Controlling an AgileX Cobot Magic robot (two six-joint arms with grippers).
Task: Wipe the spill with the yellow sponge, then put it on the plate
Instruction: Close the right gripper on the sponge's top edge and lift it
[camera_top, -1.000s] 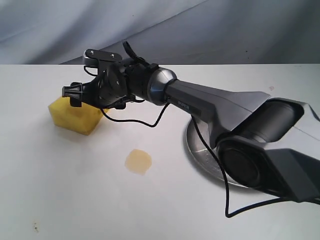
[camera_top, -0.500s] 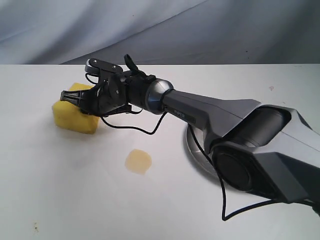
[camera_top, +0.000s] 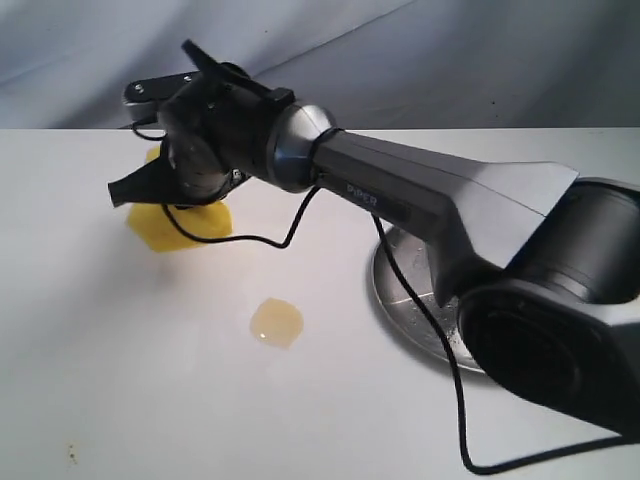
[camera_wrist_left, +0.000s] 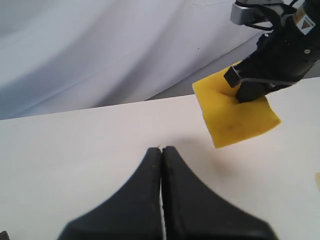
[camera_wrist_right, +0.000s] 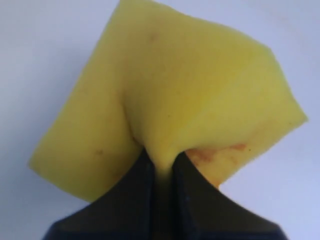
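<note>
My right gripper (camera_top: 140, 186) is shut on the yellow sponge (camera_top: 190, 222), pinching its foam and holding it tilted just above the table at the left. The sponge (camera_wrist_right: 165, 95) fills the right wrist view, squeezed between my jaws. The sponge (camera_wrist_left: 235, 112) also shows in the left wrist view with the right gripper (camera_wrist_left: 240, 85) clamped on it. The spill (camera_top: 277, 321), a small amber puddle, lies on the table below and to the right of the sponge. The plate (camera_top: 400, 290) sits at the right, mostly hidden under my right arm. My left gripper (camera_wrist_left: 161, 148) is shut and holds nothing.
The white table (camera_top: 120, 380) spreads around the spill. A grey cloth backdrop (camera_top: 420, 60) hangs behind the far edge. A black cable (camera_top: 440, 360) loops under the right arm over the plate. A few dark specks (camera_top: 71, 455) mark the near left corner.
The right gripper has tilted and lifted, raising the sponge off the table and turning it onto a corner. The spill and plate have not moved.
</note>
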